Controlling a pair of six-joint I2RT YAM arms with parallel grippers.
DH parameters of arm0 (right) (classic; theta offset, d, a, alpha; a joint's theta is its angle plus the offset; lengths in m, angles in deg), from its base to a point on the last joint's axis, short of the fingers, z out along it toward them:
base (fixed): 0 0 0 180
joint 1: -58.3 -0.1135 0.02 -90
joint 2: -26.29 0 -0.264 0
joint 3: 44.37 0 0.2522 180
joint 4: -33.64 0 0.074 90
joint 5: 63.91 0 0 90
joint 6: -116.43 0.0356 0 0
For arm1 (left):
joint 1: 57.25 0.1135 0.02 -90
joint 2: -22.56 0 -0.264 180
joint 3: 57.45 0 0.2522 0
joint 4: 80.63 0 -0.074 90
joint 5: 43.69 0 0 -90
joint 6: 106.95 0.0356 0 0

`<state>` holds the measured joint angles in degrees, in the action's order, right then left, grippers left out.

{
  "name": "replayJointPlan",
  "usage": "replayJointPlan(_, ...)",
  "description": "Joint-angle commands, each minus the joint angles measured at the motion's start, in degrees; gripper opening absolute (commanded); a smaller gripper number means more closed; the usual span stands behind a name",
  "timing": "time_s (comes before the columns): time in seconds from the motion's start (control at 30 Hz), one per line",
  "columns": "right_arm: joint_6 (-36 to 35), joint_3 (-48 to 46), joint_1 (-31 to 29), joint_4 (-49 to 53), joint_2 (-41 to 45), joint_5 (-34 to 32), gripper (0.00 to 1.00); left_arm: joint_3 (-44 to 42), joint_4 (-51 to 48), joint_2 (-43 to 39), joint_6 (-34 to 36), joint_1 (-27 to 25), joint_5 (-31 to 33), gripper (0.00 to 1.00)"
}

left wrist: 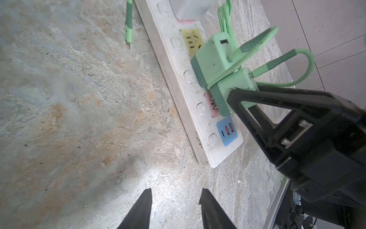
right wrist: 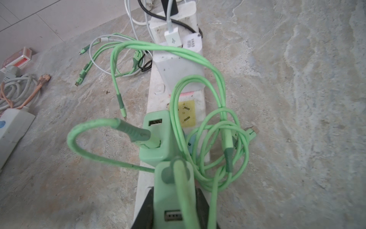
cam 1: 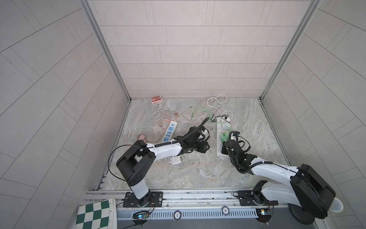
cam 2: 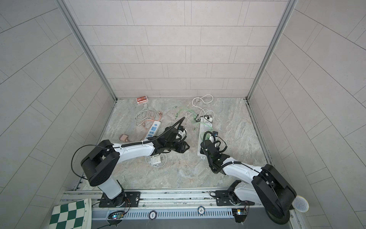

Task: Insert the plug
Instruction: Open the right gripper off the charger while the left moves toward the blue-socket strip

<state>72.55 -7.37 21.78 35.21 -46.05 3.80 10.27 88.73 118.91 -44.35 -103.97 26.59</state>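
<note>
Right gripper [left wrist: 244, 93]: its two black fingers are clamped on the sides of a green plug [left wrist: 233, 83], holding it over a long white power strip [left wrist: 178, 65]. The strip lies on the marbled counter [left wrist: 69, 99], right of the middle, running from near the back edge toward the front edge.

The held plug sits between the fingertips, tilted, with its darker green face turned to the strip's pink socket [left wrist: 208, 95] (the second from the strip's front end, next to a blue USB block [left wrist: 226, 130]). Its metal prongs reach the pink socket with part of their length showing, and the plug's face stands off from the strip rather than flush against it.

Just beside it, on the side toward the back edge, a second green plug [left wrist: 212, 57] stands on the strip, next to a yellow socket [left wrist: 192, 41]. Green cable [right wrist: 217, 79] loops loosely from the plugs across the strip and onto the counter.

Left gripper [left wrist: 176, 198]: its fingertips are apart, with only bare counter between them. It is held over the counter to the left of the strip's front end, near the strip but not touching it, and well clear of the held plug.
</note>
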Motion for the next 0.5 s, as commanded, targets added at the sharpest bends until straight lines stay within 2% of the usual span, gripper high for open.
replayJointPlan(0.0,1.9,0.9,-2.1,7.4,-7.9,0.3,0.0,-0.5,-0.1,-3.5,0.2,0.2,1.5,0.47)
replayJointPlan(0.13,3.5,4.6,-5.7,11.3,-14.5,-3.1,0.0,-1.3,-1.4,-5.7,0.3,0.4,3.5,0.47)
replayJointPlan(0.27,4.5,11.0,-6.7,19.8,-20.6,-4.1,0.0,-1.8,-4.7,-8.4,0.7,1.6,7.0,0.47)
replayJointPlan(0.37,3.7,16.5,-6.7,25.9,-24.4,-3.3,0.0,-2.8,-6.6,-10.7,0.2,3.9,9.1,0.49)
replayJointPlan(0.47,3.2,17.5,-6.8,25.6,-26.1,-2.2,0.0,-4.2,-8.0,-13.3,0.1,7.7,10.9,0.49)
